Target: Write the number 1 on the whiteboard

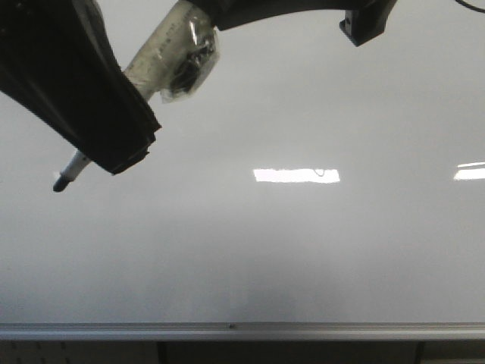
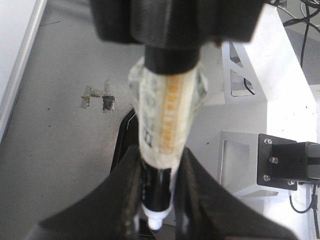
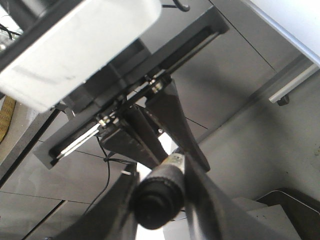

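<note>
The left gripper (image 2: 160, 162) holds a marker (image 2: 165, 115) pinched between its two dark fingers (image 2: 120, 195), gripping the barrel just behind the writing end. The marker's pale nib pokes out past the fingertips. Further back along the barrel, a wrap of crinkled clear film covers a yellowish printed label.

The rear end of the marker sits in the right gripper (image 3: 161, 172). Its fingers (image 3: 207, 200) are narrowed on either side of the round black end cap, and the left gripper's fingers show just beyond it in the right wrist view.

In the front view the marker slants down and away from both grippers, and its dark tip (image 1: 59, 184) stands against the whiteboard (image 1: 303, 250). Whether the tip touches the surface cannot be told. The board is glossy and pale grey and spreads behind and well beyond both grippers. It carries two bright rectangular light reflections (image 1: 295, 175) off to the side of the tip. A silver rail (image 1: 242, 331) runs along the board's bottom edge, far below the fingers. In the left wrist view a grey floor (image 2: 55, 160) with scraps of tape (image 2: 97, 100) lies beyond the marker.
</note>
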{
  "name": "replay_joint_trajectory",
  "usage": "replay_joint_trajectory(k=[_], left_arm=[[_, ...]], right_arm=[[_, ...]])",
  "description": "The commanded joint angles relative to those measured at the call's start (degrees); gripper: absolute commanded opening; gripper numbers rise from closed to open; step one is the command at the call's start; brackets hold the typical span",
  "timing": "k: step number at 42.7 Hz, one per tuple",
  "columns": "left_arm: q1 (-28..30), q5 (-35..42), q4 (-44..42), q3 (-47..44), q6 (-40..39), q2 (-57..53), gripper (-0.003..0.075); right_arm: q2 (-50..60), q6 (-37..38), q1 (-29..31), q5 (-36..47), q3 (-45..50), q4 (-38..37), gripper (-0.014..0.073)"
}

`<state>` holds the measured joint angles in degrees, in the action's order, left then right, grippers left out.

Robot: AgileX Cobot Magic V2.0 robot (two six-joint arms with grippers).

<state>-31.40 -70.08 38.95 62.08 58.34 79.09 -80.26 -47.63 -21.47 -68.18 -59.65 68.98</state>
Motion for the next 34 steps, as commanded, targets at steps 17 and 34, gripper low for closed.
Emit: replay_joint_trajectory(k=[17, 34], left_arm=[[-0.49, 1.02, 5.22, 1.89, -0.13, -1.69, 0.0338], [-0.27, 6.93, 5.11, 1.89, -0.39, -1.69, 0.0603]], right_arm=[[1.61, -1.51, -0.16, -1.12, -1.83, 4.08, -0.0061], [9.74, 0.31, 2.94, 12.07, -1.39, -4.64, -0.0061]])
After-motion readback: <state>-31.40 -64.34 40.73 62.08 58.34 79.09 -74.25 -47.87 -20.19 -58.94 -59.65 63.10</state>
